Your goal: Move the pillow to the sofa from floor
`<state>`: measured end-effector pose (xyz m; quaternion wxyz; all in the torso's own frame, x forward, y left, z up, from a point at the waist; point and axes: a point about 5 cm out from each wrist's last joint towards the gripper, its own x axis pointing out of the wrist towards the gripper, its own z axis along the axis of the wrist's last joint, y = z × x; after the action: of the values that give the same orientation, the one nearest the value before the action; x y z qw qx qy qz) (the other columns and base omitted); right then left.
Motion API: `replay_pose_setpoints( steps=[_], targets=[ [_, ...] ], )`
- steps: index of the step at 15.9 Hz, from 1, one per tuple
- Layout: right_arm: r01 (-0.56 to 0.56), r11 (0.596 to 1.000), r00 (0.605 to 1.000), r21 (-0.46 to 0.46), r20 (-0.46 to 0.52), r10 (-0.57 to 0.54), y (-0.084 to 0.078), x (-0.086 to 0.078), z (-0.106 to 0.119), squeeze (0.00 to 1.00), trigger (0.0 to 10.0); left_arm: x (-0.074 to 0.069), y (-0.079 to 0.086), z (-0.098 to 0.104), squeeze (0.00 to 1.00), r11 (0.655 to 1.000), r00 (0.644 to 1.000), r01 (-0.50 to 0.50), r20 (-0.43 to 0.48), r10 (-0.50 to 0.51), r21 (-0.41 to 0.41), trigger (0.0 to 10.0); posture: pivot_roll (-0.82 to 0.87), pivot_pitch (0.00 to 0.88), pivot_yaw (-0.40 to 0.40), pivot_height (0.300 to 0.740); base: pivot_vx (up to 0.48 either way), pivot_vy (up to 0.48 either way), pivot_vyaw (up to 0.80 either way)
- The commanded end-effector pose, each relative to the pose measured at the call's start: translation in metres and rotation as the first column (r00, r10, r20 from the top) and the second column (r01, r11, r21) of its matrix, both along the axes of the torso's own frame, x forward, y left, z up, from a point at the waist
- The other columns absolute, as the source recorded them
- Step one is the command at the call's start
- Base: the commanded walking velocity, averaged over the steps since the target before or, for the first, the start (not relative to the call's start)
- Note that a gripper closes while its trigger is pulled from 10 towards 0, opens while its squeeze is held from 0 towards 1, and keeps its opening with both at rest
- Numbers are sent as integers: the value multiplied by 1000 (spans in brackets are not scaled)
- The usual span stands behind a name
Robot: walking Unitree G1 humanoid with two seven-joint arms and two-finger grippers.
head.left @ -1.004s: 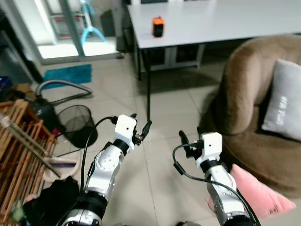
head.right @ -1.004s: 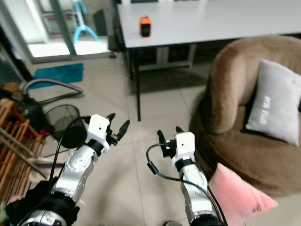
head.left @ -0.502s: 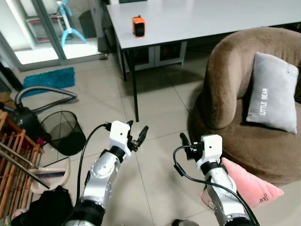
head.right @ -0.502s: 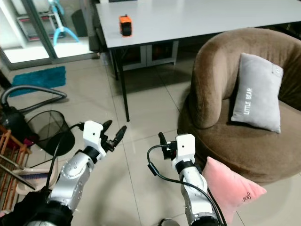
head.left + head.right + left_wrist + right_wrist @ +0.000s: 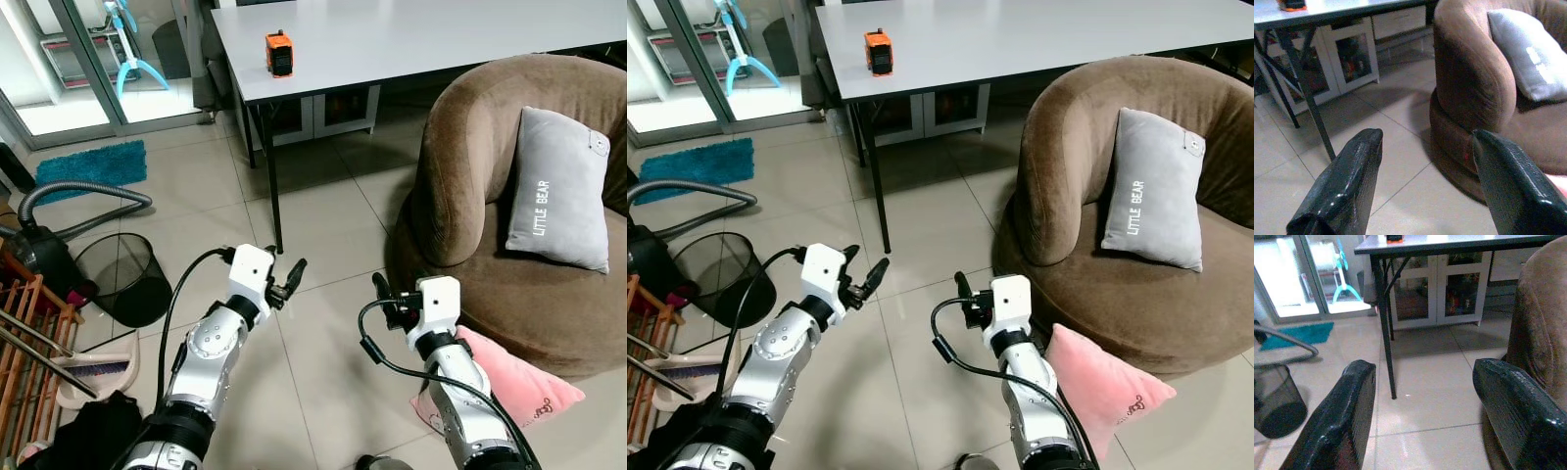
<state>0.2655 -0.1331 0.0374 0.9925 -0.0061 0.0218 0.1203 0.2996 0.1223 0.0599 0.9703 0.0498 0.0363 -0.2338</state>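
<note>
pillow: pink pillow [image 5: 1104,388], soft and square-cornered, with a small dark mark near one corner
pillow state: lying free on the tiled floor, tilted, one edge leaning against the sofa base
pillow place: sitting at about 4 o'clock in the head views
sofa: round brown sofa [image 5: 1058,157] with a curved back, standing at about 2 o'clock, just above the pillow
</note>
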Motion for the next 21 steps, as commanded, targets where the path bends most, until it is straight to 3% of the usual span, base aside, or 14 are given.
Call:
replay_pose_setpoints(
  steps=[1,10,16,21],
  targets=[
    [-17,999,1000,-34,-13,16,2,-1,-2,0,10000,2,0,-2,0,999,1000,14,-8,-13,38,10000,32,11,36,732,458,0,0],
    [-14,999,1000,-30,-29,13,5,-2,-4,0,10000,1,-7,-5,0,998,999,38,-17,-37,51,10000,17,16,48,732,457,0,-53],
    [-9,1000,999,-6,-47,8,5,-2,-6,0,10000,-1,-14,-8,0,995,996,86,-32,-85,40,10000,14,20,51,680,453,0,-414],
    [2,1000,998,4,-58,-2,3,-2,-8,0,10000,0,-14,-9,0,996,996,83,-43,-81,35,10000,9,24,55,637,0,0,-406]
  ],
)
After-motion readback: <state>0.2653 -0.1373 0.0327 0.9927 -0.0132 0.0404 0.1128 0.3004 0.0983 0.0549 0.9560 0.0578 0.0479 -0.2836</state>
